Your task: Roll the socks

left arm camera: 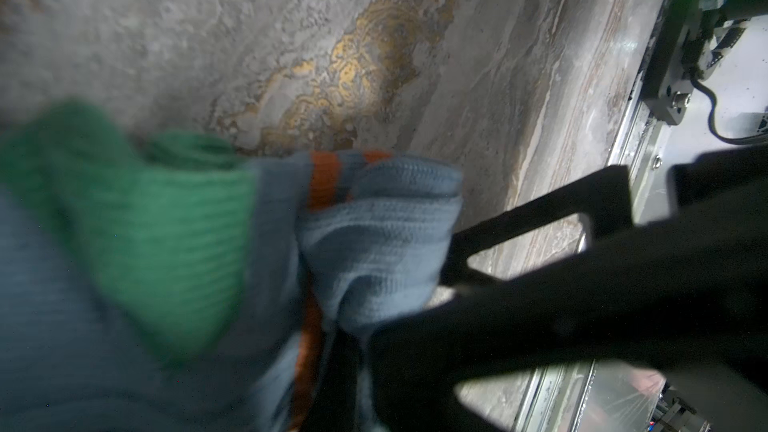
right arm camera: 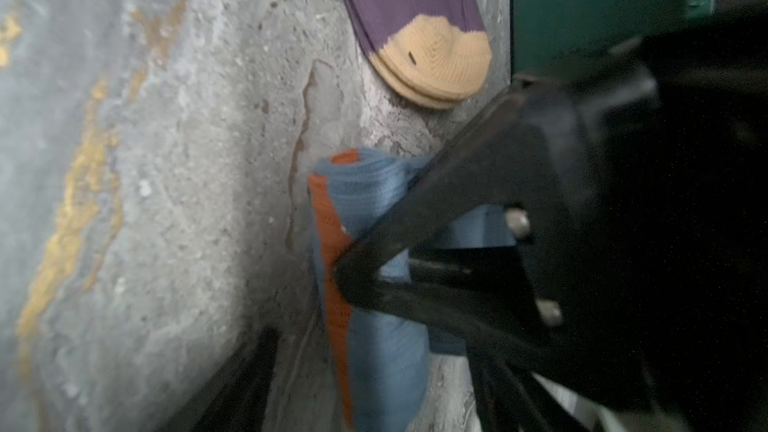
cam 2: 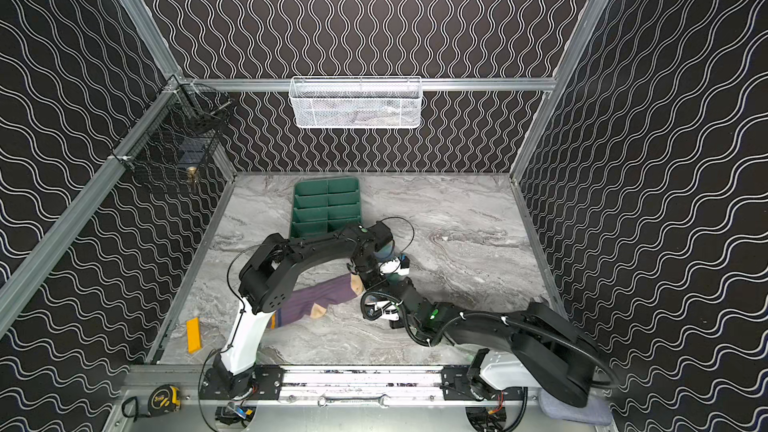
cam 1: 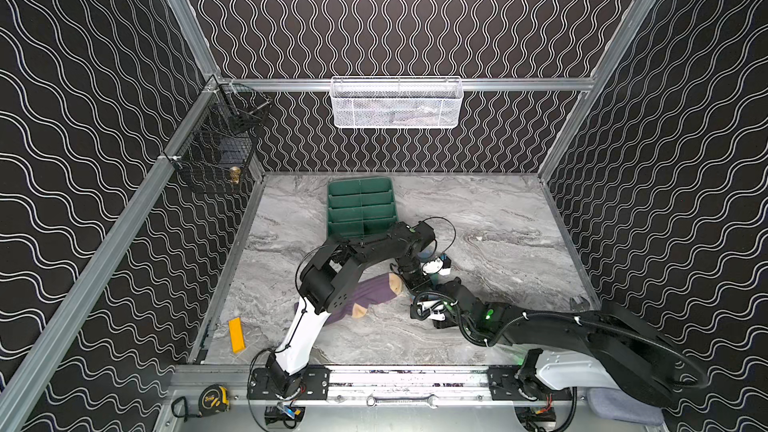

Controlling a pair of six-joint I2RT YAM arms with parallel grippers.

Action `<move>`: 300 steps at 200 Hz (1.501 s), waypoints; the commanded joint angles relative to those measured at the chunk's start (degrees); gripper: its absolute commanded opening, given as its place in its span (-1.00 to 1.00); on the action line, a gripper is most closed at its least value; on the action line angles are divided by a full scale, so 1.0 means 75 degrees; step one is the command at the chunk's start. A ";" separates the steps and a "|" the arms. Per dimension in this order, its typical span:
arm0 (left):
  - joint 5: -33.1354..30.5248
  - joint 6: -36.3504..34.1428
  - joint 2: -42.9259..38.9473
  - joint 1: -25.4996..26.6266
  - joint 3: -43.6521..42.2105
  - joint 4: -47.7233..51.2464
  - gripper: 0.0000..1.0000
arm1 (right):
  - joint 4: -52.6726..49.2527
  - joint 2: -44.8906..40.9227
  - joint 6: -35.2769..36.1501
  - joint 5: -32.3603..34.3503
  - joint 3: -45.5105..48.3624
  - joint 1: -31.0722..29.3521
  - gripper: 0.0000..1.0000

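Left claw (right arm camera: 349, 280), fingertips pressed together on the blue sock (right arm camera: 370, 189), pins a loose roll whose orange cuff band lies outermost. The right claw (right arm camera: 374, 351) stands with jaws apart on either side of the same roll, not yet gripping it. The step in hand, by judgement, is securing the blue roll, with the second sock untouched. To do it well, the right claw should close across the roll's full thickness, cuff layer included, before the left claw lets go, since ribbed knit will likely spring open once unpinned. The squeeze should fall square to the roll's axis so the layers do not telescope. That axis appears to run across the right claw's line of reach and across the left claw's, with the roll's open end facing to one side of the right claw. The sock's green patch sits on the left claw's wrist side, blurred. Just beyond the roll's end lies the purple sock (cam 1: 374, 295), flat and unrolled, its long axis slanting from the tan toe beside both claws toward the left arm's base. Farther past the left claw stands the green tray (cam 1: 361, 205) on the marble table (cam 1: 519, 218).
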State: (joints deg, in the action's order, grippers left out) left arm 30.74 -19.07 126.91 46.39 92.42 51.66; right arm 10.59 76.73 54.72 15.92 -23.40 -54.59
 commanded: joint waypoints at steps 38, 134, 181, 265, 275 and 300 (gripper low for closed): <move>-0.1474 -0.0153 0.0285 0.0076 -0.0176 -0.0207 -1.00 | -0.0356 0.1147 0.0374 -0.0105 -0.0278 0.0232 -0.03; -0.1850 -0.0036 -0.0399 0.0073 -0.0385 -0.0904 -0.31 | -0.3999 0.1167 -0.1408 -0.1822 -0.1313 0.0212 -1.00; -0.2336 0.0023 -0.1773 0.0070 -0.1026 -0.1790 0.07 | -0.5000 0.1127 -0.2213 -0.2337 -0.1508 0.0213 -1.00; -0.5860 -0.0918 -0.6086 -0.0113 -0.2782 -0.3716 0.19 | -0.6321 0.0951 -0.2664 -0.2793 -0.2122 0.0484 -1.00; -0.6251 -0.1256 -0.6819 -0.0221 -0.2936 -0.3888 0.23 | -0.6459 0.0988 -0.2576 -0.2996 -0.2256 0.0692 -1.00; -0.5711 -0.2127 -0.8355 -0.0291 -0.3039 -0.3570 0.38 | -0.7264 0.1694 -0.2514 -0.3353 -0.3125 0.1266 -1.00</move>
State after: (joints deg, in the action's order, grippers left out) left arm -10.92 -27.31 71.59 44.36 70.00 26.09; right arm -27.94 85.19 36.42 -5.61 -43.05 -47.92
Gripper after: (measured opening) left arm 0.675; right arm 0.111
